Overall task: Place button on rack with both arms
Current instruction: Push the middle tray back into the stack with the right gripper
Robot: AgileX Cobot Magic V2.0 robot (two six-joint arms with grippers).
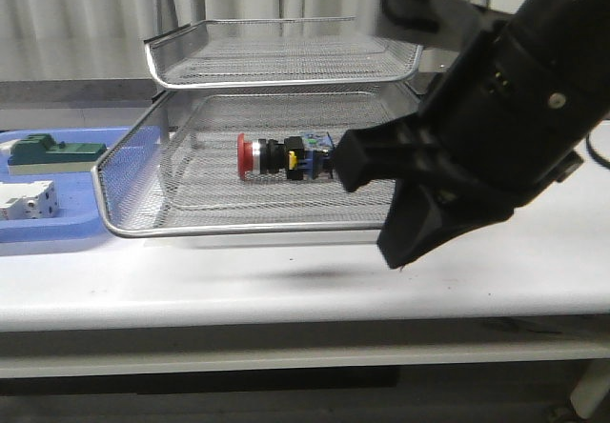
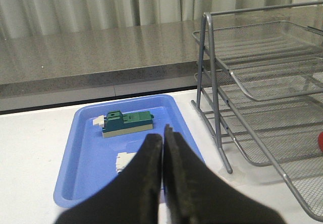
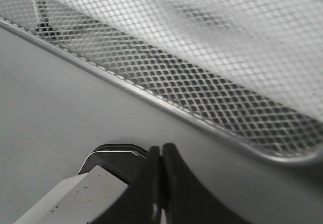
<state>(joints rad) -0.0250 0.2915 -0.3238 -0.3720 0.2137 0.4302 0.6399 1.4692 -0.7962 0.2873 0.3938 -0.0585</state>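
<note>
The button (image 1: 281, 156) lies on its side in the lower tray of the wire-mesh rack (image 1: 238, 228), red head to the left. A red sliver of the button shows at the edge of the left wrist view (image 2: 320, 141). My right gripper (image 1: 396, 251) is shut and empty, low over the table just in front of the rack's front rim (image 3: 166, 105), right of the button and apart from it. In its wrist view the right gripper (image 3: 161, 147) has its jaws pressed together. My left gripper (image 2: 162, 133) is shut and empty raised in front of the blue tray, left of the rack (image 2: 217, 82). It is out of the front view.
A flat blue tray (image 1: 57, 232) left of the rack holds a green block (image 1: 52, 151) and a white breaker (image 1: 27, 197). The blue tray (image 2: 81, 148), green block (image 2: 128, 122) and breaker (image 2: 123, 161) also show in the left wrist view. The table's front edge runs below the rack.
</note>
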